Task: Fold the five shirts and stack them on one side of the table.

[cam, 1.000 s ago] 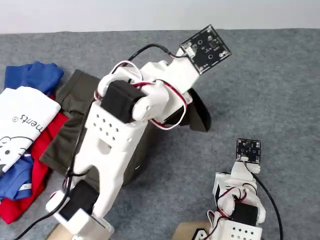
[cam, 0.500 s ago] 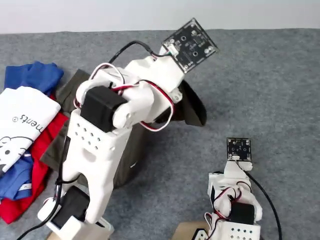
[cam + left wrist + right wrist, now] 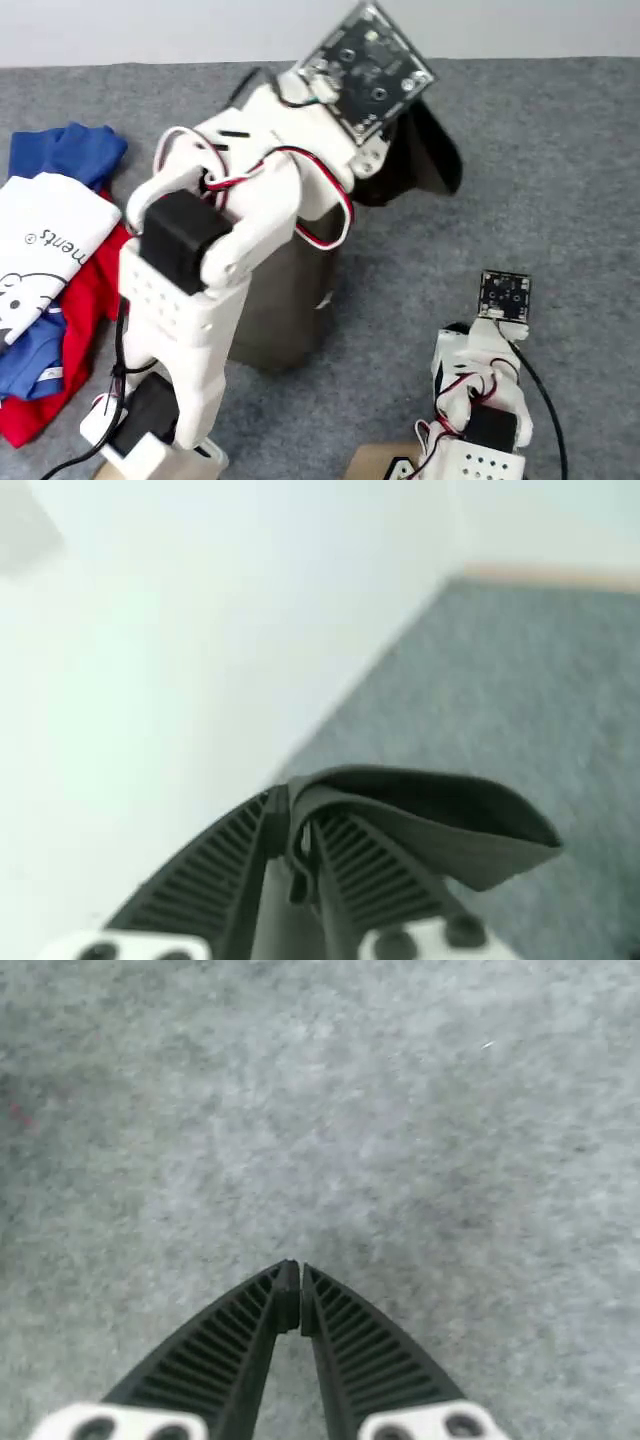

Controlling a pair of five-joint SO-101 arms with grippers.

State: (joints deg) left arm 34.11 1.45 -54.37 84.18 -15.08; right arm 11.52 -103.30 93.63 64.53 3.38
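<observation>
A dark olive shirt [image 3: 285,300] hangs from the raised left arm in the high view, its top edge [image 3: 425,150] lifted off the grey table. In the left wrist view my left gripper [image 3: 300,845] is shut on a fold of that olive shirt [image 3: 440,815], pinched between its ribbed fingers. A pile of shirts lies at the table's left: a white printed one [image 3: 45,245] on top, a blue one [image 3: 65,150] and a red one [image 3: 75,320]. My right gripper [image 3: 293,1300] is shut on nothing, low over bare table near the front right.
Grey felt table [image 3: 540,180] stretches free to the right and back. The right arm [image 3: 480,400] is folded near the front edge. A white wall [image 3: 150,630] stands behind the table.
The left arm has lifted the olive shirt higher, pulling it off the table. The right arm shifted slightly.
</observation>
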